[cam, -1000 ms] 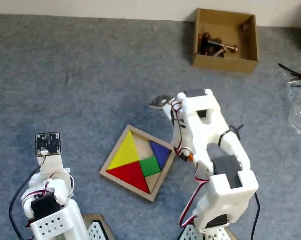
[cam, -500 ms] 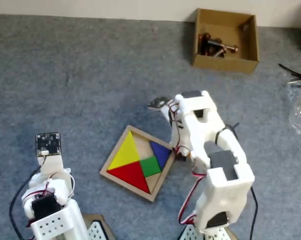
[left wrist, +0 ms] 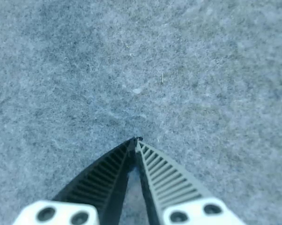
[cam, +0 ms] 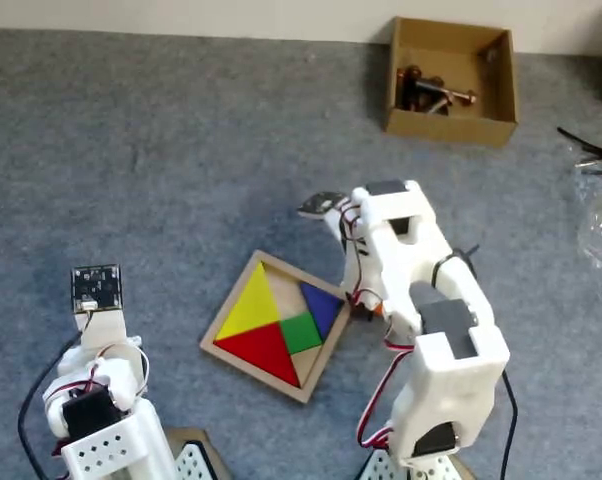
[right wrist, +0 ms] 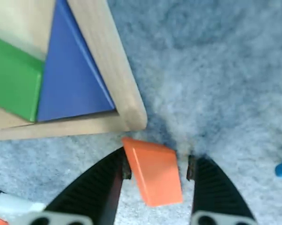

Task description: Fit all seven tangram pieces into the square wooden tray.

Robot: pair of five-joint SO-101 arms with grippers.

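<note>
Grey carpet (cam: 131, 150): right gripper (right wrist: 157, 160) low at tray (right wrist: 110, 70) corner, narrowly straddling orange piece (right wrist: 154, 176); left gripper (left wrist: 136, 142) closed.

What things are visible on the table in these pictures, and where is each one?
wooden tray: one, light wood, middle of the table.
pieces in the tray: four, yellow triangle, red triangle, green square, blue triangle.
orange piece: one, orange, on the carpet beside a tray corner.
cardboard box: one, brown, far side, small dark things inside.
carpet: one, grey-blue, covers the table.
left gripper: black, shut, over bare carpet.
right gripper: black, open around the orange piece.
</note>
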